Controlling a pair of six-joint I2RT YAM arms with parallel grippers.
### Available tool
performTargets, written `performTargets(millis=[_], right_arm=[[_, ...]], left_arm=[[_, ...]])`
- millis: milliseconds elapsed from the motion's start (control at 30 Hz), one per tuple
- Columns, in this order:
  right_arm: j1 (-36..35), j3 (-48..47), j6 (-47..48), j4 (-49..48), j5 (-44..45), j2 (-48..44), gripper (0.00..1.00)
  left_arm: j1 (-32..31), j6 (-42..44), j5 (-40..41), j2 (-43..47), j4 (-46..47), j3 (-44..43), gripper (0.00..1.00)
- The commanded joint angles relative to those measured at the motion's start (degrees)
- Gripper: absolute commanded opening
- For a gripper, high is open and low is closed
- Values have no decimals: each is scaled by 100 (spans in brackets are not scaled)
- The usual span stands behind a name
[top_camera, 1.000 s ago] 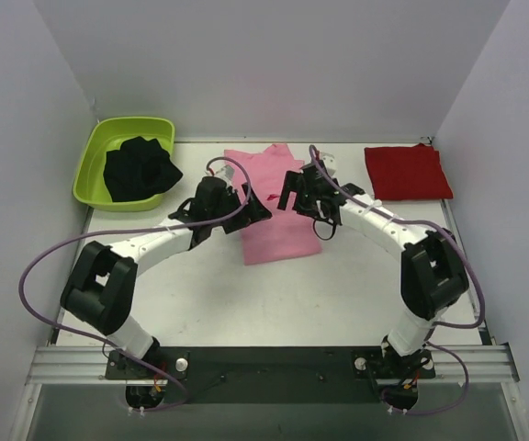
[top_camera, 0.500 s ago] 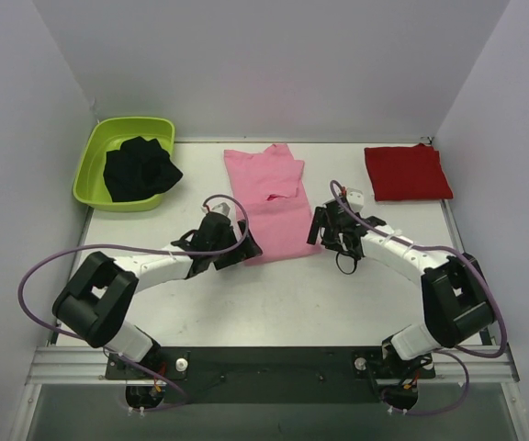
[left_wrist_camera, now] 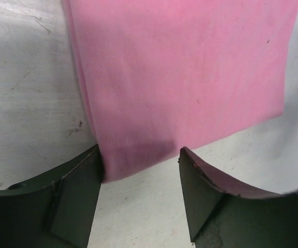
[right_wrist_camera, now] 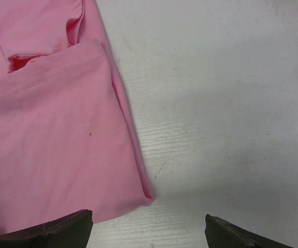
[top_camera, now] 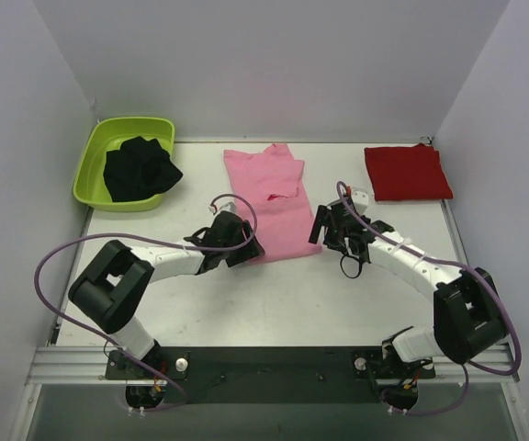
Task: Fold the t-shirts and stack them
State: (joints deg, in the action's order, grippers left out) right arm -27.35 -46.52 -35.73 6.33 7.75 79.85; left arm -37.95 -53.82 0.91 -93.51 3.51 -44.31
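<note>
Pink shirt (top_camera: 269, 197): lies flat mid-desk (top_camera: 292, 294). It is already narrowed to a long strip with the sleeves turned in, collar end away from me and hem end near. It has no crosswise fold yet.

Red shirt (top_camera: 407, 172): folded to a neat square at the far right corner, well apart from the pink. I take it as finished and as the base of the stack.

Left fingers (left_wrist_camera: 71, 206): down at the strip's near left corner and spread. The corner lies between them and one finger touches the cloth edge, but there is no pinch yet.

Right fingers (right_wrist_camera: 50, 235): spread wide, low at the near right corner. That corner sits between them, ungripped.

My reckoning: roughly halfway. Left to do: grip both near corners, bring the hem over toward the collar, perhaps fold once more, then set pink on red.

Tub (top_camera: 88, 170): far left, holds a black cloth (top_camera: 139, 168). I cannot tell whether that is another shirt.
</note>
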Motion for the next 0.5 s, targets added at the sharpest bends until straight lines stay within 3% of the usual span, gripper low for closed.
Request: performTargets(millis=[0,200,233,300,467], right_arm=[[46,126,-5,9,183,-224,90],[72,144,-48,-70,131,-102,90],[72,143,-57,-96,113,-67,90],[81,152,-92,-228,34,47,90],[151,178,-242,-579,-432,399,89]], left_arm=[[-63,-111,76,-272,-122,-121,65],[-89,-120,155,-220,-175,-77,37],[-81,-128,164,-185,-192,-69,25],[-81,-128,182,-167,-236,-51,14],[-72,-111,164,-35,-245,72,0]])
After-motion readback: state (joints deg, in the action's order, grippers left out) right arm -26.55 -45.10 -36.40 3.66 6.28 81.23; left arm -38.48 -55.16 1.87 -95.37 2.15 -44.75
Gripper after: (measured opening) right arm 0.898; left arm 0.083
